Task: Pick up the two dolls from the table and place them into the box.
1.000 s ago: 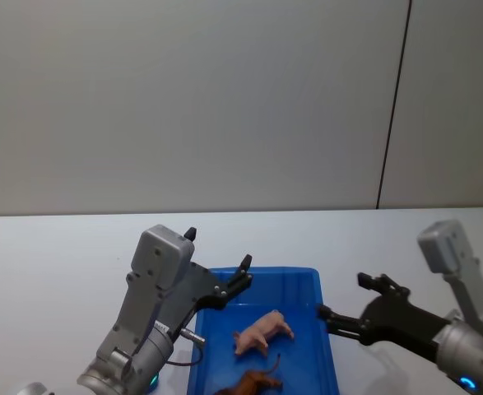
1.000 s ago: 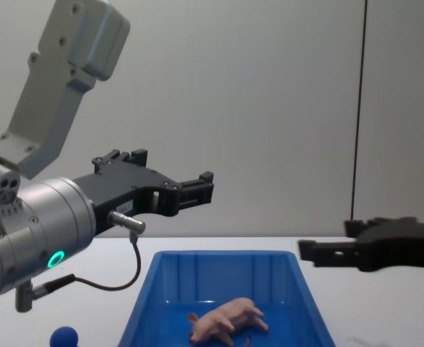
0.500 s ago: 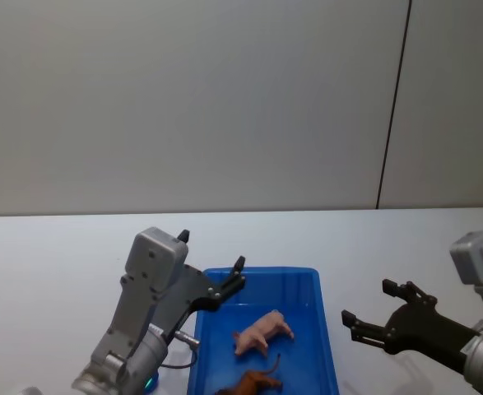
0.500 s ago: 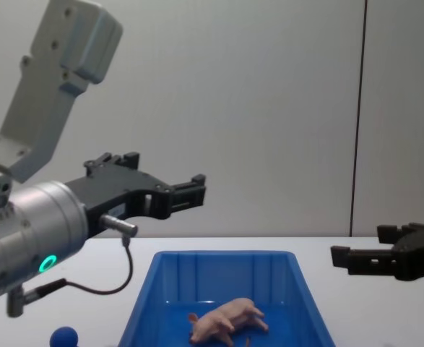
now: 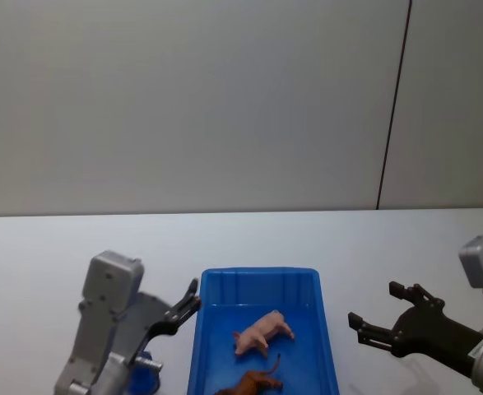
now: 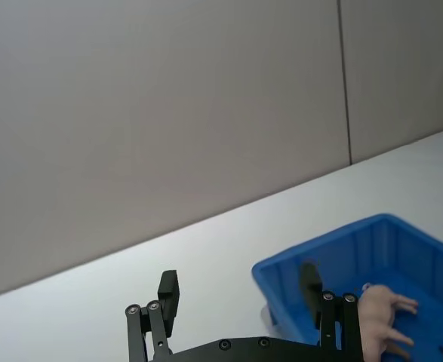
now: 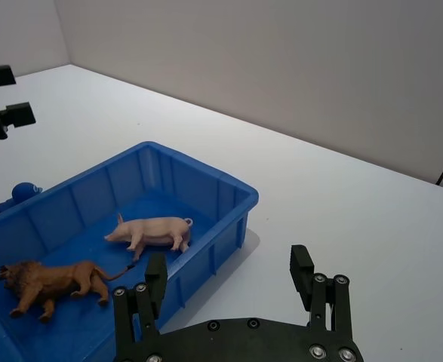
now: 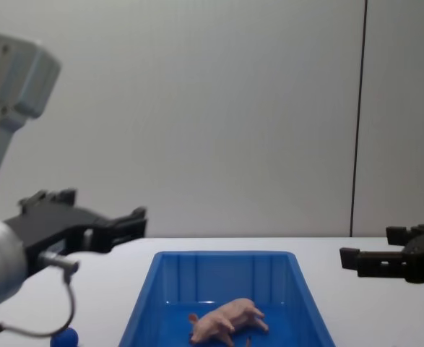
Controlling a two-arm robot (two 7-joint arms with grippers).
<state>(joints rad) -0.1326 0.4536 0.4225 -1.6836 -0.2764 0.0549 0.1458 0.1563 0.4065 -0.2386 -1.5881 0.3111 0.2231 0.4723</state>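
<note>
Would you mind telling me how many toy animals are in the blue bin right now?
2. The pink pig lies near the middle of the blue bin; the brown lion lies beside it, toward the robot. None seem hidden.

Plain grey wall (image 5: 192, 107) with a dark vertical seam (image 5: 393, 103) at 1 o'clock behind a white table (image 5: 52, 247).
</note>
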